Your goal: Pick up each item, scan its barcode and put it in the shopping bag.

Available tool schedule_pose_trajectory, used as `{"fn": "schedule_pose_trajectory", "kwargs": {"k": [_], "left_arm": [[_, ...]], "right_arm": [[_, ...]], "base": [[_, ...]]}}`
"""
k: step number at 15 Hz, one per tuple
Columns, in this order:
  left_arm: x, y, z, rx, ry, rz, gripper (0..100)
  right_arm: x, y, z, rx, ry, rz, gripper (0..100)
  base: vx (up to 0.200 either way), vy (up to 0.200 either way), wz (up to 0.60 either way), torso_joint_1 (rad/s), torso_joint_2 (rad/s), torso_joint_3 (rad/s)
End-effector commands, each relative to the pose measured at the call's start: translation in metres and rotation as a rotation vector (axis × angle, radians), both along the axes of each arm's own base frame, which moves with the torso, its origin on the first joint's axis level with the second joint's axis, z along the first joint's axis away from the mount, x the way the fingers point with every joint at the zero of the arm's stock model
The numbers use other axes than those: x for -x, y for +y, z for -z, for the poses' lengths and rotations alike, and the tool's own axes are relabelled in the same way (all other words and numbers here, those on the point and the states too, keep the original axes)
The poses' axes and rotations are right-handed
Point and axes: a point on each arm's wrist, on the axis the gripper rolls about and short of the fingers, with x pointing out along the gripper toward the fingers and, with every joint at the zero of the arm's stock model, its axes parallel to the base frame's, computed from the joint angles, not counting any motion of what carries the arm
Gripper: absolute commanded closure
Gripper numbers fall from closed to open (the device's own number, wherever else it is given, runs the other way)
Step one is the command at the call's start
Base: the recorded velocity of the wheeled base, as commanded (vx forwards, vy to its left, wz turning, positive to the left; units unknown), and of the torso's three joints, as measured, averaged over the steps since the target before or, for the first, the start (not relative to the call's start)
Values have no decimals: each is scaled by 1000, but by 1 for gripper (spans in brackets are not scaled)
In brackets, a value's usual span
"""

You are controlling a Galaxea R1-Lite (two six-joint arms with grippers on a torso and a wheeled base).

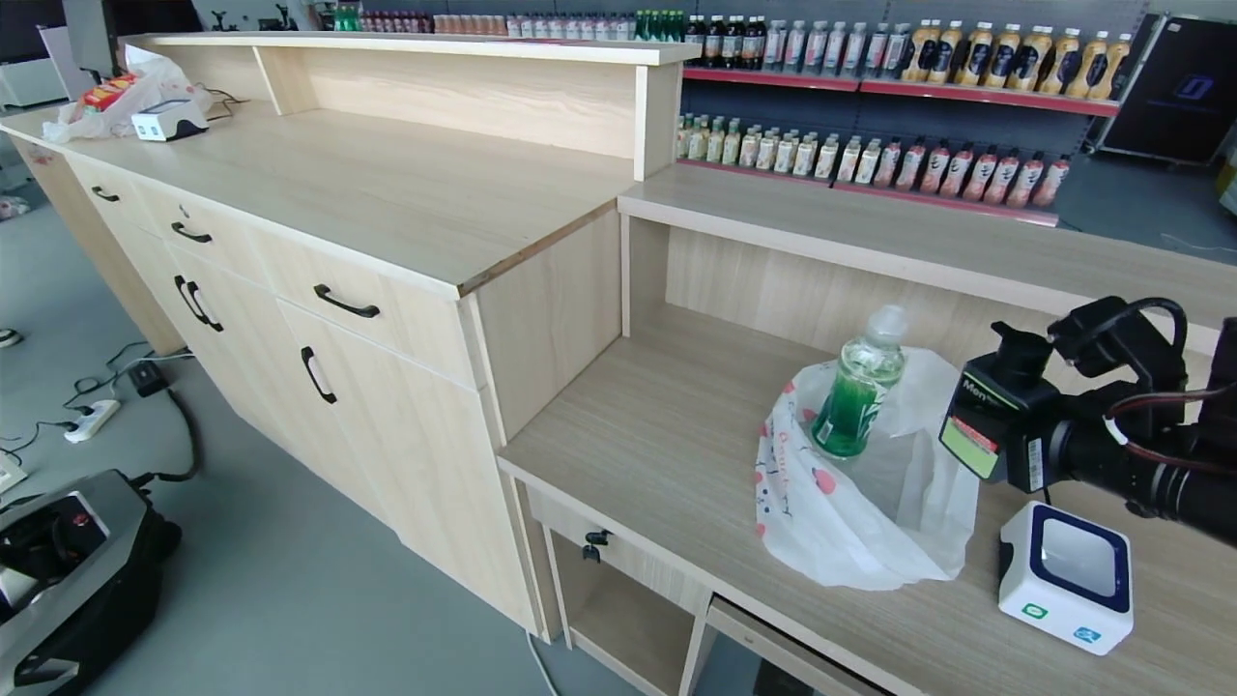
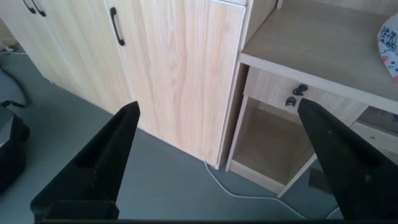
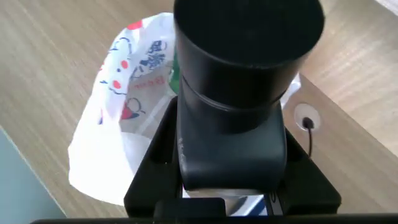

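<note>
Black hard plastic makes the toiletry bottle (image 1: 1000,425) look rigid, light and rather slick. The right gripper (image 3: 233,196) is clamped around its squared body, which seems the soundest place to grip it. It hangs over the wood-grain counter (image 1: 667,425), near the white scanner (image 1: 1068,575) and just beside the thin, floppy shopping bag (image 1: 870,512), where a green drink bottle (image 1: 858,401) stands upright. The left gripper (image 2: 211,162) hangs low by the cupboard fronts (image 1: 319,319), fingers spread wide and holding nothing. The laminate looks smooth and level. Stocked drink shelves (image 1: 870,159) line the shop behind.
</note>
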Motion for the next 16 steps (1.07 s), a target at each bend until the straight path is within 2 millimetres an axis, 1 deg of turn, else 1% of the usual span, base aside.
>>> {"fn": "schedule_pose_trajectory", "kwargs": {"k": [1, 5, 7, 8, 9, 11, 13, 14, 16], "left_arm": [[0, 0, 0, 0, 1, 0, 0], [0, 0, 0, 0, 1, 0, 0], [0, 0, 0, 0, 1, 0, 0], [0, 0, 0, 0, 1, 0, 0], [0, 0, 0, 0, 1, 0, 0], [0, 0, 0, 0, 1, 0, 0], [0, 0, 0, 0, 0, 0, 0], [0, 0, 0, 0, 1, 0, 0], [0, 0, 0, 0, 1, 0, 0]], "right_arm": [[-1, -14, 2, -6, 26, -32, 100], [-16, -37, 24, 26, 113, 33, 100], [-20, -43, 33, 18, 154, 50, 100], [-20, -43, 34, 17, 159, 50, 100], [-26, -42, 45, 10, 200, 42, 100], [-37, -40, 57, 9, 232, 24, 100], [-49, -39, 67, -9, 238, -18, 100], [-57, -38, 77, -20, 249, -59, 100], [-66, -33, 89, -18, 243, -92, 100]], "base": [[0, 0, 0, 0, 0, 0], [0, 0, 0, 0, 0, 0], [0, 0, 0, 0, 0, 0], [0, 0, 0, 0, 0, 0], [0, 0, 0, 0, 0, 0], [0, 0, 0, 0, 0, 0], [0, 0, 0, 0, 0, 0], [0, 0, 0, 0, 0, 0], [0, 0, 0, 0, 0, 0]]}}
